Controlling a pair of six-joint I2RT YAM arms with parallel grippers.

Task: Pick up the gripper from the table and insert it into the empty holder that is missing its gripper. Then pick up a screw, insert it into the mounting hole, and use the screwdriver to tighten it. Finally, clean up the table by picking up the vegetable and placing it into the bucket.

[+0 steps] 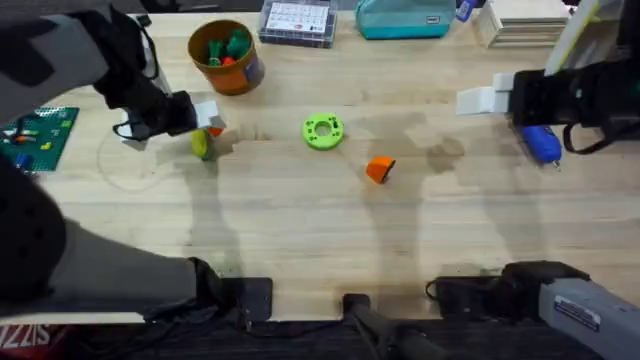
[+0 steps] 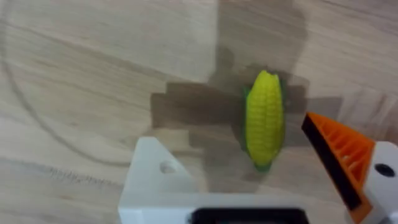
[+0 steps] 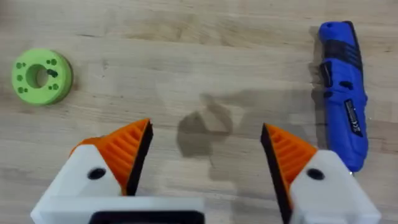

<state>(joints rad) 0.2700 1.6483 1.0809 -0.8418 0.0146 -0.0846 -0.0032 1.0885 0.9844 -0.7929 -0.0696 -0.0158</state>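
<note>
Pale wooden tabletop (image 1: pixel 300 230), seen from above, with both dark arm bases along the 6 o'clock edge.

Close to the middle, a shade toward 3 o'clock: small orange ribbed plastic wedge fingertip (image 1: pixel 380 169), lying loose on the wood, well apart from both arms. At about 10 o'clock from it, near: flat bright-green ring disc (image 1: pixel 323 131) (image 3: pixel 41 76).

Out at 9 o'clock: left gripper (image 1: pixel 208 122) (image 2: pixel 230 134), hanging over the small yellow toy corn cob with a green end (image 1: pixel 202 145) (image 2: pixel 264 118). Fingers spread wide, pinching nothing. One finger a bare white angular plastic holder (image 2: pixel 155 174) with an open mounting hole and no orange pad; the other fitted with an orange ribbed pad (image 2: pixel 339 155). Corn flat on the wood between the two, nearer the padded finger, apart from both.

Farther toward the 9 o'clock edge: flat green board (image 1: pixel 40 135).

Out at 3 o'clock: blue pen-shaped powered screwdriver (image 1: pixel 540 143) (image 3: pixel 342 93), lying on the wood. Just beyond it, toward 2 o'clock: right gripper (image 1: pixel 480 100) (image 3: pixel 205 127), spread wide above bare wood, both orange pads in place, holding nothing; screwdriver just beside one finger, outside the gap.

At 11 o'clock: small round orange bucket (image 1: pixel 225 57), upright, green and red pieces inside.

Along the 12 o'clock edge: clear plastic parts box (image 1: pixel 297 22) and teal pouch (image 1: pixel 405 18).
</note>
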